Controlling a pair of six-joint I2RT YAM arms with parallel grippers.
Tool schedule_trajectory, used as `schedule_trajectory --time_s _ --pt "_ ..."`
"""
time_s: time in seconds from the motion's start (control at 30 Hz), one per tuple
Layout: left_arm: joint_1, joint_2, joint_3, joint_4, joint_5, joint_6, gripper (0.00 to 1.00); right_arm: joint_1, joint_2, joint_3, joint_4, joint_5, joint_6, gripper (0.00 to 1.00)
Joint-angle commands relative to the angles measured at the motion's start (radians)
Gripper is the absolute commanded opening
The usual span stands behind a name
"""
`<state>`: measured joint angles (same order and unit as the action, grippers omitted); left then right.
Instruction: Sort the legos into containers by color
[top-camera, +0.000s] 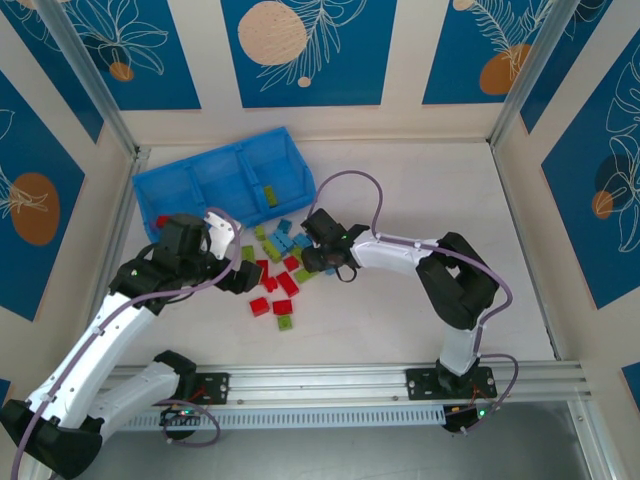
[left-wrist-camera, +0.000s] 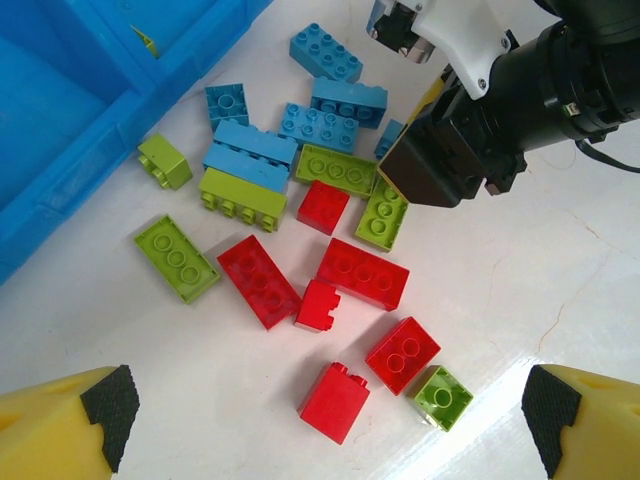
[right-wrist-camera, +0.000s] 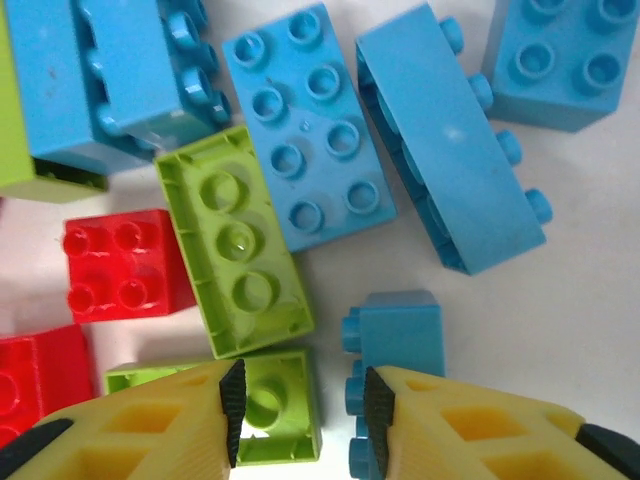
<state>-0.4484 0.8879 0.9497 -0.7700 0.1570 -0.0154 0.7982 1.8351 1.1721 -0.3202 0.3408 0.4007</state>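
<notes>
From above, your bin (top-camera: 190, 185) lies at the far left of the table (top-camera: 400, 180), set at a slant, with one green brick (top-camera: 268, 195) in its right compartment. The legos (top-camera: 280, 270) lie loose on the table, just off the bin's near right corner. Your left fingers (top-camera: 238, 275) are at the left edge of that pile and your right fingers (top-camera: 318, 258) at its right edge, the left well above it, the right low over it.

In the left wrist view, your left fingers (left-wrist-camera: 100, 420) stand wide, one at each bottom corner. Red bricks (left-wrist-camera: 362, 272) lie nearest between them, with green and blue ones beyond. The bin (left-wrist-camera: 60, 110) is at upper left. Your right fingers (left-wrist-camera: 440, 170) come down on the far right of the pile, over a green brick (left-wrist-camera: 382, 212).

In the right wrist view, your right fingers (right-wrist-camera: 150, 430) leave only a narrow gap. One pad is over a green brick (right-wrist-camera: 280, 400), the other over a small blue brick (right-wrist-camera: 395, 335). You cannot tell whether either pad touches. Just beyond lies an upturned green brick (right-wrist-camera: 235, 245), with a red brick (right-wrist-camera: 125, 265) to its left and larger blue bricks (right-wrist-camera: 305, 125) behind.
</notes>
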Motion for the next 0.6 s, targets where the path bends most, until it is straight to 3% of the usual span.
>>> schedule_trajectory --time_s 0.0,0.2,0.37,0.47,0.57 --pt "0.014 0.001 -0.001 0.006 0.004 0.015 1.0 -0.004 0.037 -0.008 -0.028 0.01 0.032 0.46" --pt "0.013 0.0 0.0 0.003 0.002 0.015 1.0 0.014 -0.07 -0.001 -0.072 0.019 0.017 0.5" --pt "0.013 -0.002 -0.001 0.005 0.007 0.015 1.0 0.01 -0.19 -0.066 -0.018 0.118 0.056 0.56" --pt "0.013 -0.008 -0.003 0.006 0.014 0.015 1.0 -0.001 -0.146 -0.054 -0.054 0.181 0.058 0.72" --pt "0.013 -0.012 -0.002 0.006 0.014 0.015 1.0 0.006 -0.073 -0.02 -0.09 0.198 0.04 0.73"
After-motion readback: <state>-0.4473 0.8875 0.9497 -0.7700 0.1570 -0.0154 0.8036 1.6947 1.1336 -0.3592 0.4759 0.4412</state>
